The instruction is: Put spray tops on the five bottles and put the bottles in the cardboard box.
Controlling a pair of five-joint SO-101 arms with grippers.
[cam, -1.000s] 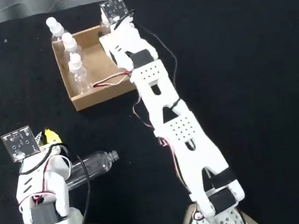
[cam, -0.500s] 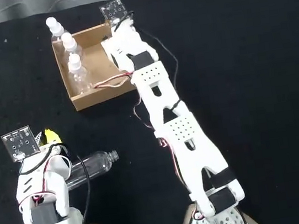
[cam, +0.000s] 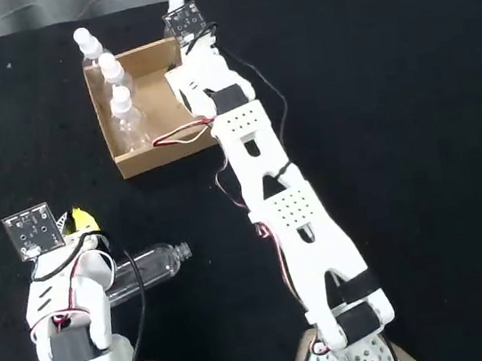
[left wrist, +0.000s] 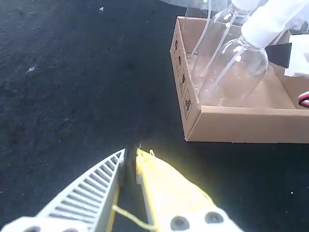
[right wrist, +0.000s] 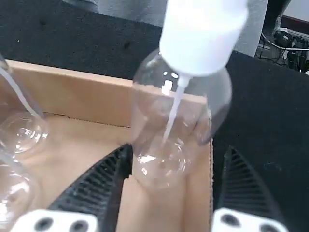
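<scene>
The right arm (cam: pixel 280 202) is stretched out long across the table, all the way to the cardboard box (cam: pixel 165 152). Its right gripper (right wrist: pixel 178 152) hangs over the box's far corner. The fingers are spread wide, one on each side of a standing bottle (right wrist: pixel 178 121), and they do not squeeze it. The left arm (cam: pixel 67 313) is folded up near the front edge of the table. Its left gripper (left wrist: pixel 133 157) is pinched closed with nothing in it (the grey tip and the yellow tip touch).

The standing bottle is just inside the box, tight up to the corner walls. Three other bottles (cam: pixel 125 107) stand in a row along the opposite wall, and bare brown floor shows between. Wide black table (cam: pixel 406 76) lies all around the box.

The bottles are clear. The standing bottle has a white spray top (right wrist: pixel 203 29) with a thin tube going down inside. A loose bottle (cam: pixel 150 269) lies on its side just beside the left arm, with its neck open and its back end hidden under the arm.
</scene>
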